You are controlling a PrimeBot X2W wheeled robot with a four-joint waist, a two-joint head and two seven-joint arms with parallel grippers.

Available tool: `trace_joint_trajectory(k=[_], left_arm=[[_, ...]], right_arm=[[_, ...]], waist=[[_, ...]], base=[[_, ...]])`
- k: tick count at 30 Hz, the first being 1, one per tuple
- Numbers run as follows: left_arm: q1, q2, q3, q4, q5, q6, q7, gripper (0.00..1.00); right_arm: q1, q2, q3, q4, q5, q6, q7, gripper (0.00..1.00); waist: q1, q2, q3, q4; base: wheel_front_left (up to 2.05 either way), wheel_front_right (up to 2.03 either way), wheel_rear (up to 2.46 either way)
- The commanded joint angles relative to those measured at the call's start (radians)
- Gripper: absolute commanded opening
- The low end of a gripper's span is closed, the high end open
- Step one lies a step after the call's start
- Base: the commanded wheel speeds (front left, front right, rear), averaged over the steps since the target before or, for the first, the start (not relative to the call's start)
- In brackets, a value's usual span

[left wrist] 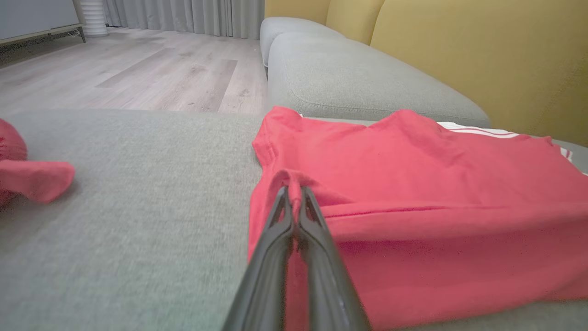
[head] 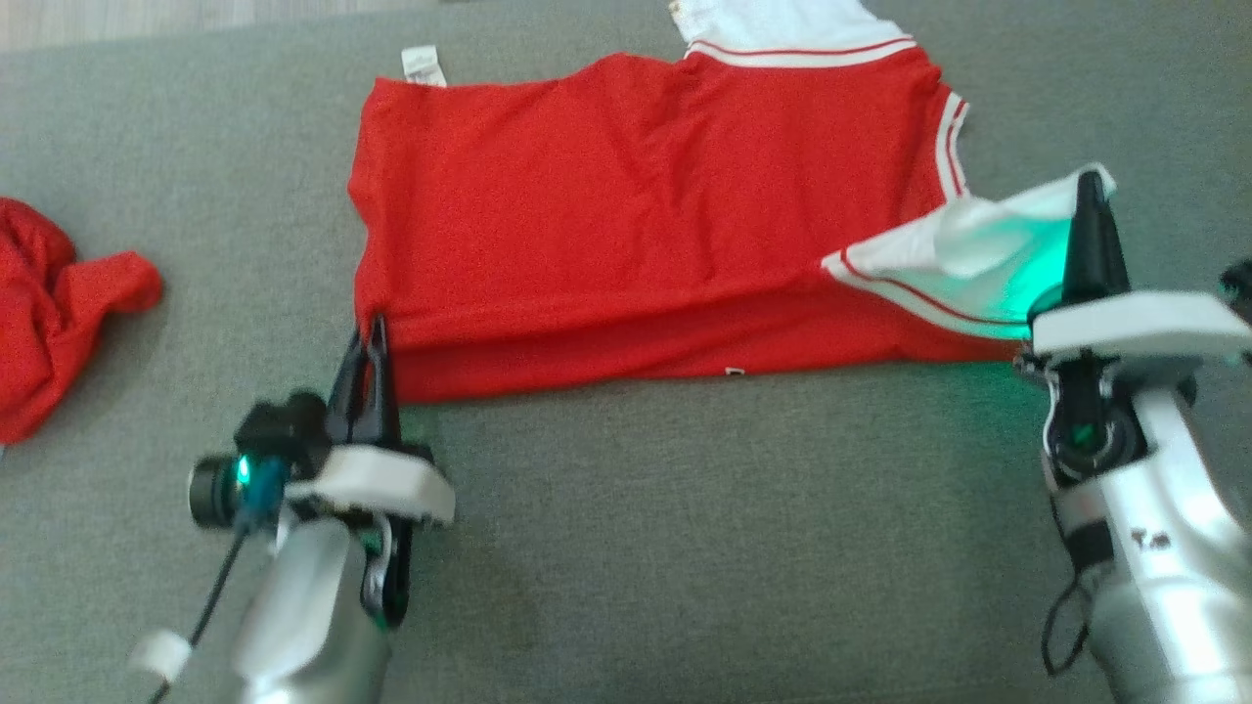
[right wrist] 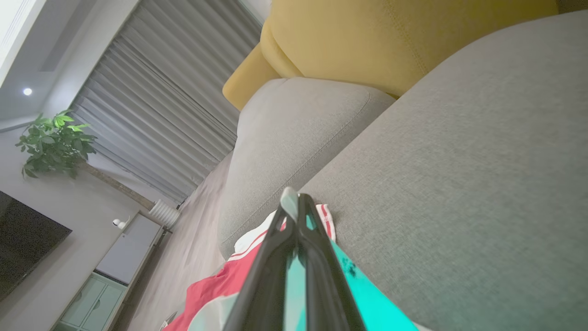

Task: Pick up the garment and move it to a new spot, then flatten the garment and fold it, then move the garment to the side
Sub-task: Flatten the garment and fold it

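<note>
Shirt [head: 636, 225] lies flat just ahead of both grippers, its long axis running from left gripper [head: 375, 332], pinched tight on the near corner, across to right gripper [head: 1088, 186], clamped on what seems the white sleeve [head: 978, 244]; the fold likely goes forward.

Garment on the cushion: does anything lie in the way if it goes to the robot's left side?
Yes: a crumpled red cloth lies on the grey cushion at the far left, apart from the garment, with bare cushion between. The left gripper and right gripper are shut on the garment.
</note>
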Motion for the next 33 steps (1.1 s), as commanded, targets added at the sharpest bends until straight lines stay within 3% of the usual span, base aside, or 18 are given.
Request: trace_joint_trajectory(k=[1,6,7,8,9,10,15,22,27,33], left_arm=[[-0.057,0.012,0.022,-0.017,-0.007,0.012,-0.005,0.00],[-0.149,0.012,0.012,0.021,0.013,0.012,-0.005,0.00],[-0.164,0.012,0.012,0.029,0.018,0.012,-0.005,0.00],[-0.176,0.012,0.013,0.031,0.028,0.016,-0.005,0.10],[-0.183,0.012,0.013,0.035,0.037,0.021,-0.005,0.71],[-0.186,0.012,0.014,0.052,0.040,0.027,-0.005,1.00],[-0.159,0.012,0.043,0.034,0.069,0.062,-0.005,1.00],[-0.022,0.012,0.067,-0.036,0.105,0.083,-0.005,1.00],[0.076,0.012,0.074,-0.072,0.110,0.085,-0.005,1.00],[0.155,0.012,0.086,-0.103,0.111,0.087,-0.005,1.00]], right_arm=[[-0.054,-0.002,0.017,-0.011,-0.013,-0.001,-0.005,0.00],[-0.157,0.003,0.034,0.088,-0.046,-0.001,-0.022,0.00],[-0.173,0.004,0.035,0.106,-0.052,-0.001,-0.028,0.16],[-0.188,0.004,0.037,0.121,-0.063,-0.001,-0.035,0.76],[-0.199,0.002,0.042,0.137,-0.080,-0.001,-0.042,1.00],[-0.208,-0.002,0.051,0.150,-0.106,-0.001,-0.049,1.00],[-0.202,-0.040,0.048,0.123,-0.350,-0.001,-0.063,1.00],[-0.029,0.007,-0.026,-0.023,-0.681,-0.001,-0.063,1.00],[0.088,0.037,-0.042,-0.054,-0.774,-0.001,-0.063,1.00],[0.175,0.062,-0.052,-0.053,-0.798,-0.001,-0.063,1.00]], waist=[[-0.0002,0.0000,0.024,0.010],[-0.0002,0.0000,0.056,0.016],[-0.0002,0.0000,0.059,0.016],[-0.0002,0.0000,0.062,0.017],[-0.0002,0.0000,0.063,0.017],[-0.0002,0.0000,0.063,0.016],[-0.0002,0.0000,0.052,0.012],[-0.0002,0.0000,0.001,0.016],[-0.0002,0.0000,-0.050,0.021],[-0.0002,0.0000,-0.102,0.022]], base=[[0.00,0.00,0.00],[0.00,0.00,0.00],[0.00,0.00,0.00],[0.00,0.00,0.00],[0.00,0.00,0.00],[0.00,0.00,0.00],[0.00,0.00,0.00],[0.00,0.00,0.00],[0.00,0.00,0.00],[0.00,0.00,0.00]])
